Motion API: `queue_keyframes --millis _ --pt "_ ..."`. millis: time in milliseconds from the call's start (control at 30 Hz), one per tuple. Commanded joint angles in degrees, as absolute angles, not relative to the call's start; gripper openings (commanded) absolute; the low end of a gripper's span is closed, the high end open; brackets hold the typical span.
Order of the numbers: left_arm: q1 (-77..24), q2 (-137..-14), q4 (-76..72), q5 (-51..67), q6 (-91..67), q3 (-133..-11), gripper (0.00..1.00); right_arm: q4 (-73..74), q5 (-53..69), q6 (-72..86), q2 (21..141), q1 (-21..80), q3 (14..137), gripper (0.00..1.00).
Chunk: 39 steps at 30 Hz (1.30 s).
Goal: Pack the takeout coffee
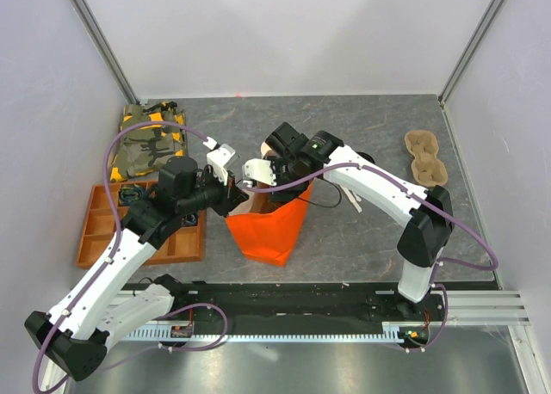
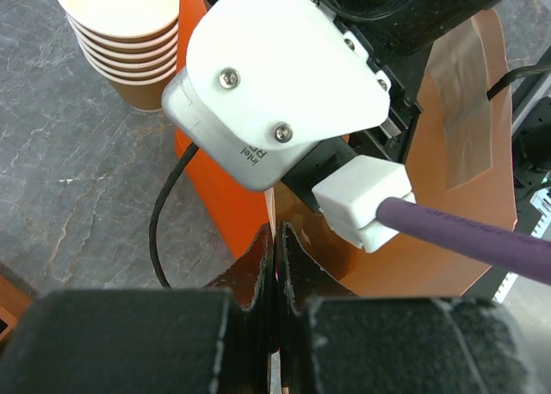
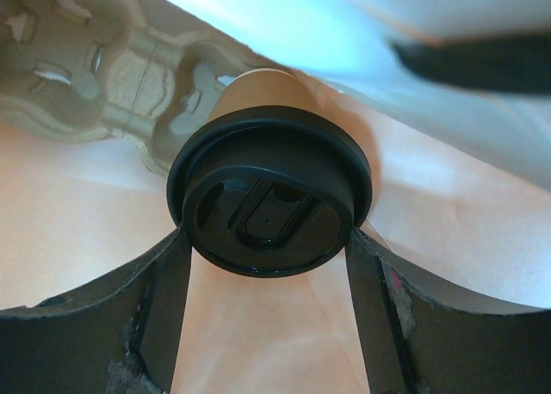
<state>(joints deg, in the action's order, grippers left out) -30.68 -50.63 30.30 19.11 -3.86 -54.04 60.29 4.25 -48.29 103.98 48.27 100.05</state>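
The takeout coffee (image 3: pixel 269 196), a tan cup with a black lid, sits between the fingers of my right gripper (image 3: pixel 267 239), lid toward the camera, inside the orange bag (image 1: pixel 267 226). The fingers press on both sides of the lid. A moulded paper cup carrier (image 3: pixel 103 76) lies in the bag just beyond the cup. In the top view my right gripper (image 1: pixel 277 169) reaches down into the bag's mouth and the cup is hidden. My left gripper (image 2: pixel 277 239) is shut on the bag's top edge (image 2: pixel 274 206) and holds it up; it also shows in the top view (image 1: pixel 234 189).
A stack of lidless tan cups (image 2: pixel 120 41) stands behind the bag. An orange compartment tray (image 1: pixel 108 226) and a camouflage pouch (image 1: pixel 151 140) lie at the left. Another paper cup carrier (image 1: pixel 426 157) lies at the far right.
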Motion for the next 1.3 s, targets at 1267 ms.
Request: queue_keyframes --millis 1267 --pt "-34.01 -46.23 25.84 16.71 -4.4 -52.64 0.03 59.06 20.12 -45.71 104.33 39.11 101.25 0.35"
